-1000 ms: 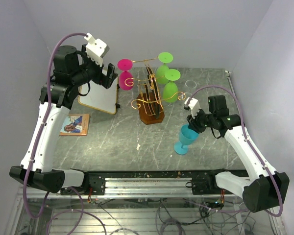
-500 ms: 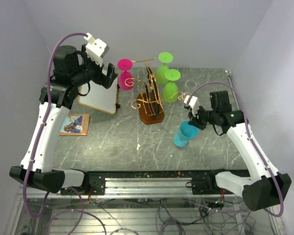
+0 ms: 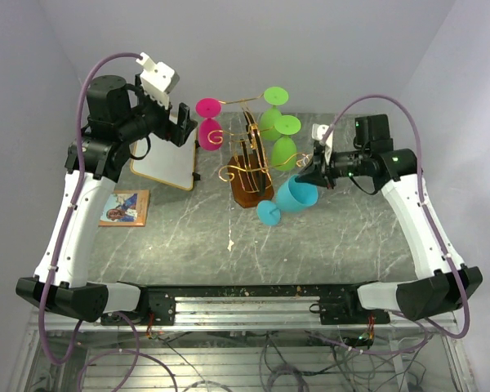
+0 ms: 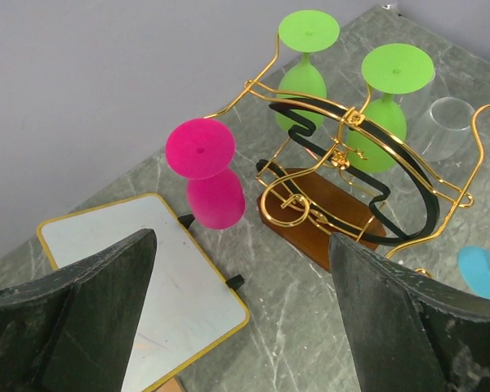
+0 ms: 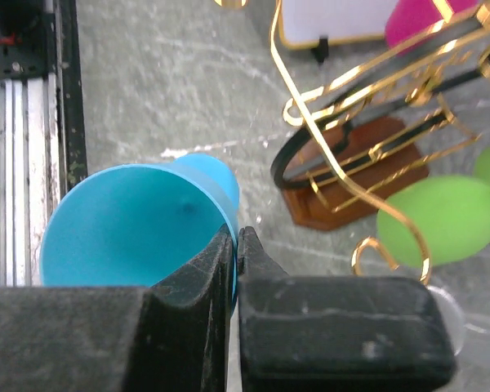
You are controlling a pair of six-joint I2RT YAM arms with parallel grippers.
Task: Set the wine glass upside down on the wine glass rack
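My right gripper [image 3: 312, 181] is shut on the rim of a blue wine glass [image 3: 290, 198], holding it tilted on its side in the air just right of the gold wire wine glass rack [image 3: 247, 155]; its foot [image 3: 269, 212] points toward the front left. In the right wrist view the fingers pinch the glass wall [image 5: 147, 229] at the gripper [image 5: 237, 245]. A pink glass [image 3: 208, 122] and two green glasses [image 3: 279, 131] hang upside down on the rack. My left gripper [image 3: 178, 122] is open and empty, raised left of the pink glass [image 4: 206, 175].
A white board with a yellow frame [image 3: 165, 163] lies at the back left, and a small picture card [image 3: 124, 207] lies in front of it. A clear glass [image 4: 443, 131] stands to the right of the rack [image 4: 335, 171]. The metal rail [image 3: 245, 304] runs along the near edge.
My right gripper has lifted the blue glass off the table, carried it back and left toward the rack, and tipped it from upright onto its side. The left arm has stayed still.
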